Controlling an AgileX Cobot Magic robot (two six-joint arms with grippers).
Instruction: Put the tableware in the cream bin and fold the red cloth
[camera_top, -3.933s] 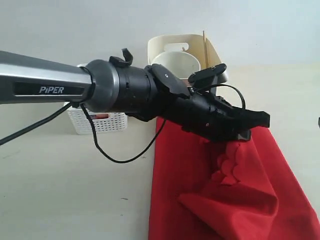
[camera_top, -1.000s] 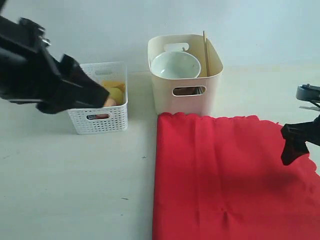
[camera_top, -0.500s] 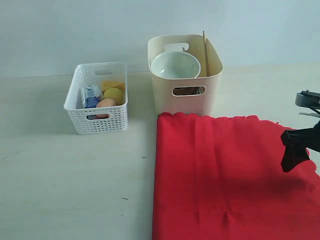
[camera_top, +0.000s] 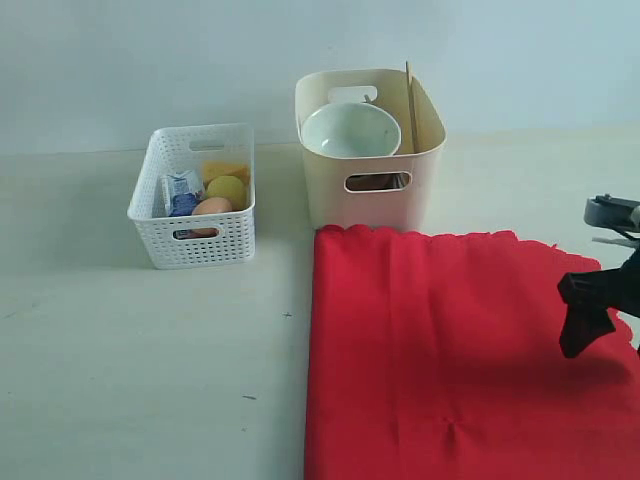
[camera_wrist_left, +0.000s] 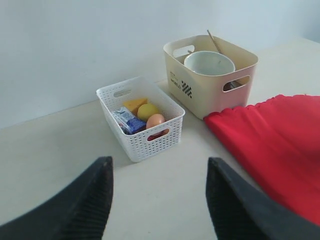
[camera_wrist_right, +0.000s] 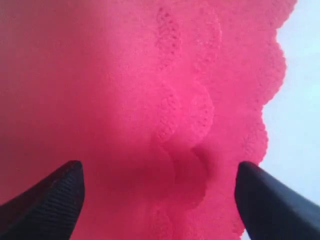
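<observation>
Step in hand: you are on the folding half of the task. The pale green bowl (camera_top: 350, 130) and the wooden chopsticks (camera_top: 410, 100) already sit in the tall cream plastic bin (camera_top: 330, 200), so the tableware looks dealt with.
Cloth: the large bright red scalloped cloth (camera_top: 450, 350) lies flat on the table, its far edge just in front of the cream bin. The right wrist view shows one scalloped edge lying on top of more red fabric (camera_wrist_right: 125, 100), so I judge one fold is already made.
Right gripper (camera_top: 590, 315): released, jaws spread wide and empty, hanging over the cloth near its right edge.
Left gripper (camera_wrist_left: 157, 170): also released and empty, held high and well apart from the cloth, looking toward the white lattice-weave basket (camera_wrist_left: 145, 145).
Next move: lower the right gripper, pinch the scalloped edge through both layers, and carry it across squarely.
Changed since earlier: the cloth was bunched under the left arm and now lies smooth. That arm has left the exterior view, and the right gripper has come down and opened.
</observation>
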